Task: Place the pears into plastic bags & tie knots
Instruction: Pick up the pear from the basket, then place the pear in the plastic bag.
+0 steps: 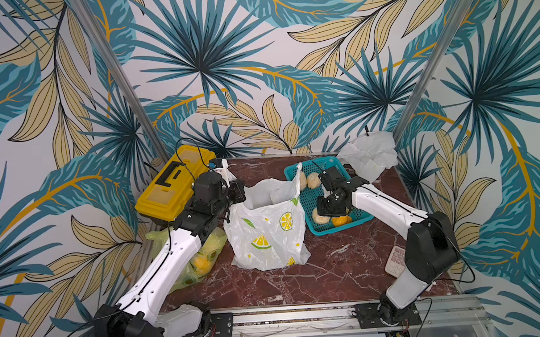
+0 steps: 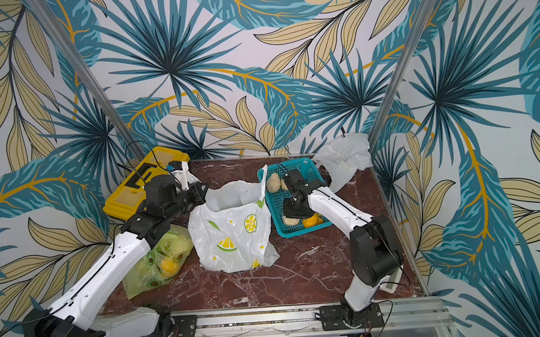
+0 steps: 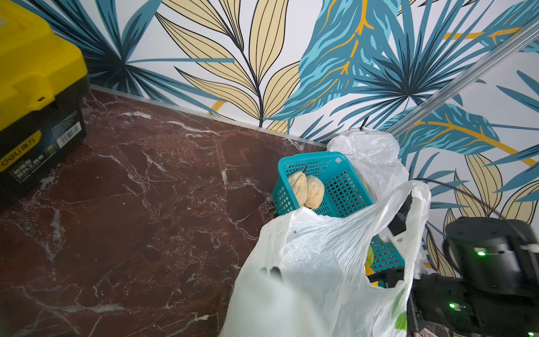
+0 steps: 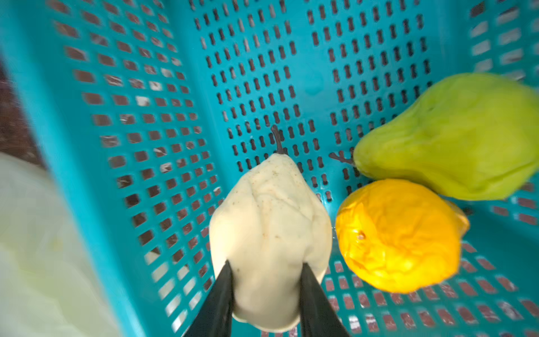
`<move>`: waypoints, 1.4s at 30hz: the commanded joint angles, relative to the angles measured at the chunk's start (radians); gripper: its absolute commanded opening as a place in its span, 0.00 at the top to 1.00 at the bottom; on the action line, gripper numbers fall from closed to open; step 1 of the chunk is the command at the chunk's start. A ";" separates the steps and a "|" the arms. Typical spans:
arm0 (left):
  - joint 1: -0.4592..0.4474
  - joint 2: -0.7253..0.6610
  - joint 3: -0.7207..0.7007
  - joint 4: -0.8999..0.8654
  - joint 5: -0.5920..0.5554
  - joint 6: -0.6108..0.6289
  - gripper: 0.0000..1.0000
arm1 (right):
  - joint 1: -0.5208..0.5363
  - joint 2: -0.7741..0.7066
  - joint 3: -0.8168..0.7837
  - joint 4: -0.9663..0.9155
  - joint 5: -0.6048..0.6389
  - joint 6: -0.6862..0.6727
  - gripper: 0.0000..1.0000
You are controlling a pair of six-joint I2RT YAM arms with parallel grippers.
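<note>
While the right end effector (image 4: 266, 264) pinched the cream pear (image 4: 269, 221) at lower centre, inside the basket (image 4: 87, 131) (left end effector (image 1: 239, 193) clamped the lemon-print bag (image 1: 266, 233) by its rim), a straight lift seemed wisest

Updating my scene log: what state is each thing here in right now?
lemon-print bag: upright, mouth open, rim held up.
left claw: shut on lemon-print bag.
right claw: shut on cream pear.
cream pear: gripped, inside basket.
basket: upright, partly filled.
green bag: lying down, fruit inside.
white bag: crumpled, at back corner.
toolbox: lid closed.
</note>
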 commanded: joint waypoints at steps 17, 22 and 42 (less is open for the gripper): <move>-0.071 0.093 0.112 0.013 -0.002 0.000 0.98 | 0.245 -0.157 0.280 0.064 -0.210 0.144 0.78; -0.072 0.062 0.097 0.013 -0.028 0.014 0.98 | 0.267 0.045 0.303 0.170 -0.179 0.166 0.75; -0.050 -0.026 0.056 0.032 0.389 0.439 0.88 | 0.264 -0.094 0.369 0.270 -0.289 -0.086 0.27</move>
